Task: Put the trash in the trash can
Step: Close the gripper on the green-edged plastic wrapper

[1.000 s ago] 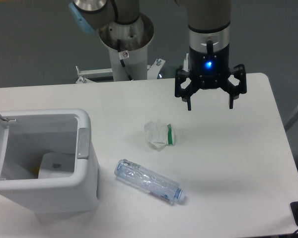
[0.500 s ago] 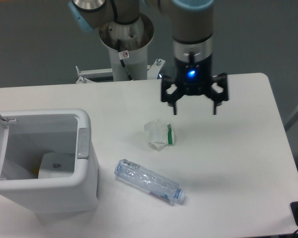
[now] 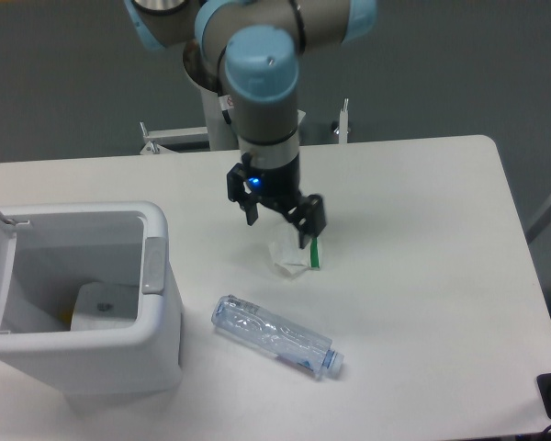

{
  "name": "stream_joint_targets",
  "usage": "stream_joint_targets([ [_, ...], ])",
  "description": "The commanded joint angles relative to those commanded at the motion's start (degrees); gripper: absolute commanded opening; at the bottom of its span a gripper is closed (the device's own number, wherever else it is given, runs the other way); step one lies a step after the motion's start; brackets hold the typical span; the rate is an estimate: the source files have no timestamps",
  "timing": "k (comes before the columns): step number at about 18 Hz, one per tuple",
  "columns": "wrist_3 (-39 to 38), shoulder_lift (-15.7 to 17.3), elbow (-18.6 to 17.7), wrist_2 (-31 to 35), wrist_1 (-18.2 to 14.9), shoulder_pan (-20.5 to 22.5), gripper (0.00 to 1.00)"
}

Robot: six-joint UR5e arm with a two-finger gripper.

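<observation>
In 1 second the black two-finger end effector [image 3: 277, 221] has swung from near the table's far right corner to the middle of the table, turning on its wrist as it came, and it now hangs directly over the small crumpled white wrapper with a green edge [image 3: 294, 254]. Its fingers are spread wide and hold nothing; from this angle it is hard to say whether the tips already touch the wrapper or sit just above it. The wrapper has not moved, nor has the clear crinkled plastic bottle with a pale blue cap [image 3: 274, 336], which lies toward the near edge. The boxy white plastic trash can [image 3: 119, 344] stands at the near left corner with its lid open. Both items are still out, so the wrapper looks like the 1st pick.
</observation>
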Motion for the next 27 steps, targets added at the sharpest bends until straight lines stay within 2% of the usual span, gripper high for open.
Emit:
stream_joint_targets([
  [3, 2.13, -2.19, -2.11, 3.94, 0.09, 0.0, 1.0],
  [10, 2.14, -4.57, -4.75, 6.5, 0.53, 0.0, 1.0],
  [18, 2.05, -6.68, -4.76, 6.85, 1.32, 0.0, 1.0],
  [19, 1.96, -6.68, -4.67, 6.86, 1.32, 0.0, 0.95],
  [20, 1.61, -6.77, -4.58, 6.86, 1.32, 0.0, 0.86],
  [21, 1.44, -6.86, -4.67, 6.94, 1.32, 0.09, 0.69],
  [23, 1.26, -6.95, -4.76, 6.94, 1.23, 0.09, 0.41],
  [26, 1.26, -6.86, -4.49, 6.94, 1.32, 0.18, 0.04],
  [27, 1.26, -6.77, -4.32, 6.94, 1.23, 0.35, 0.01],
])
